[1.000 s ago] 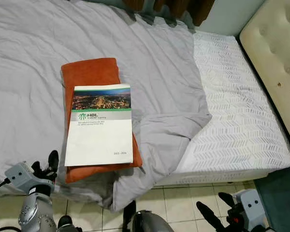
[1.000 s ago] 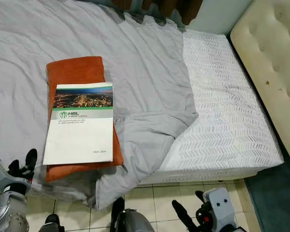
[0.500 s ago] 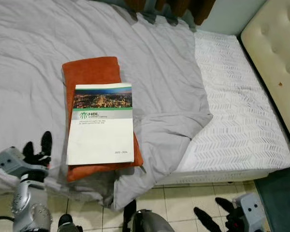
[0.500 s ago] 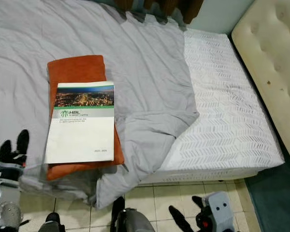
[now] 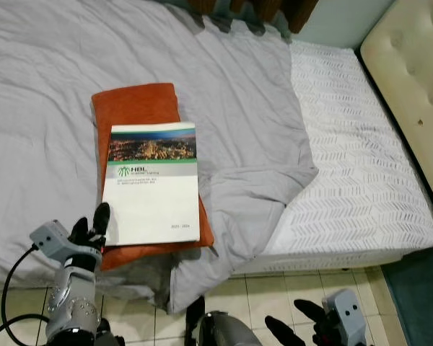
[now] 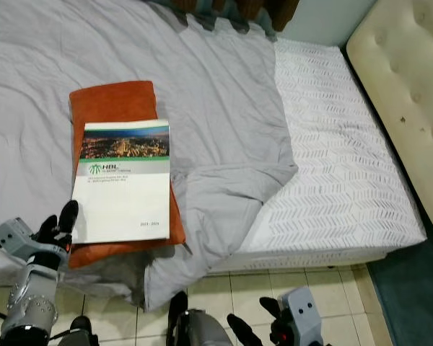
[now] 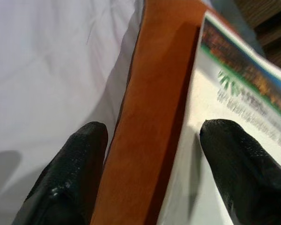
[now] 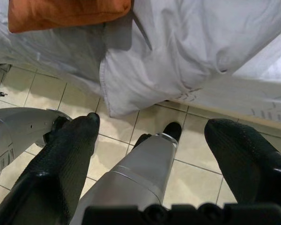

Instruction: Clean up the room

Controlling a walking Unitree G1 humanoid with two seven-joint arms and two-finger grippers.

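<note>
A cream tufted headboard point(image 5: 408, 79) is flanking the white patterned mattress point(image 5: 353, 166) before me; beige tiled floor point(image 5: 263, 303) is lying below.

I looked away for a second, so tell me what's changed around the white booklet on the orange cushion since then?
The left gripper swung out left, then came in to the near left corner of the white booklet and orange cushion, fingers open, holding nothing. The right gripper moved left, towards the middle. Booklet, cushion and grey sheet stayed put.
</note>
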